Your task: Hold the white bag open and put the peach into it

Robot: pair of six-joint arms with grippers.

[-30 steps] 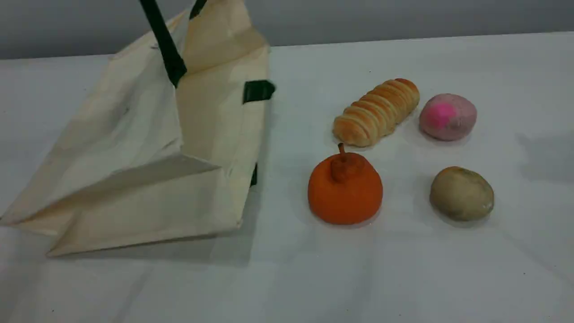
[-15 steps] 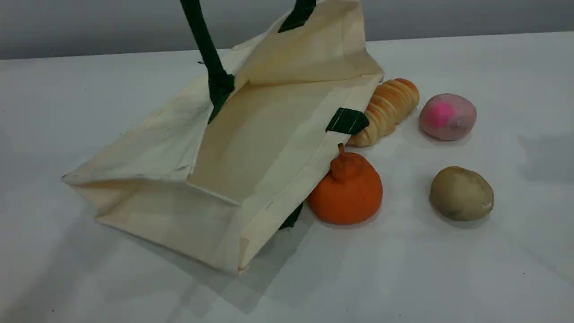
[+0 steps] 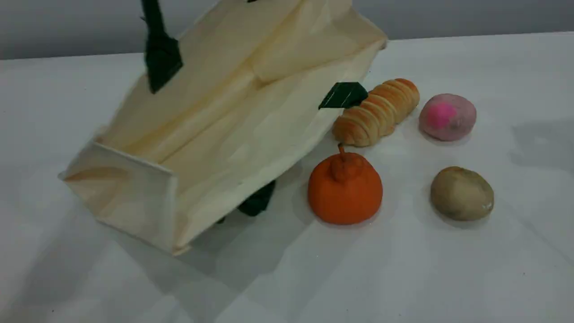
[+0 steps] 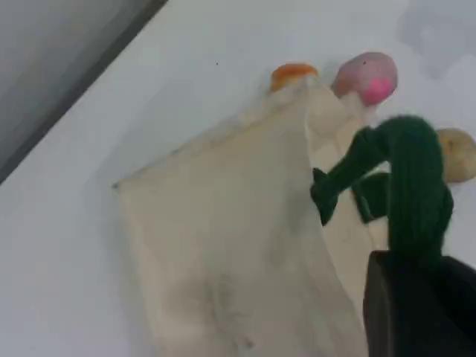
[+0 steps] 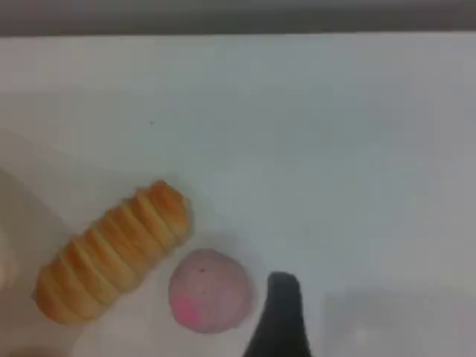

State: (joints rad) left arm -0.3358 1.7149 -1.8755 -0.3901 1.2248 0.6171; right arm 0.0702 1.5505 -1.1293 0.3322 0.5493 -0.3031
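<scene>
big white bag [image 3: 233,121] hanging tilted off one dark green rope handle [image 4: 413,186], bottom corner down on the table [image 3: 403,278], mouth up toward the top edge of the scene view. pinched by the left gripper [image 4: 416,309]: nearly closed, clamped right on that handle, rope running straight up out of the dark finger in the left wrist view and bending over to the cloth just ahead of it. so bag body spread out below and ahead-left of that pincer. second handle [image 3: 345,95] poking out at the bag's right edge, touching or just over the bread.

next down in size: ridged bread roll [image 3: 376,112], lying past the peach, left of the right gripper's fingertip [image 5: 282,316] in the right wrist view, slanted. orange stemmed fruit [image 3: 344,188] close by the bag's lower edge, not visible from the right wrist. olive-brown lump [image 3: 462,193] off on its own, well apart from the bag.

smallest: the peach [image 5: 208,290], pink patch showing, sitting on the table immediately left of the right pincer's dark fingertip, near but can't say touching. right pincer spread wide, gripping nothing, only one fingertip showing at the bottom edge. peach between that tip and the roll, not in the bag yet.
</scene>
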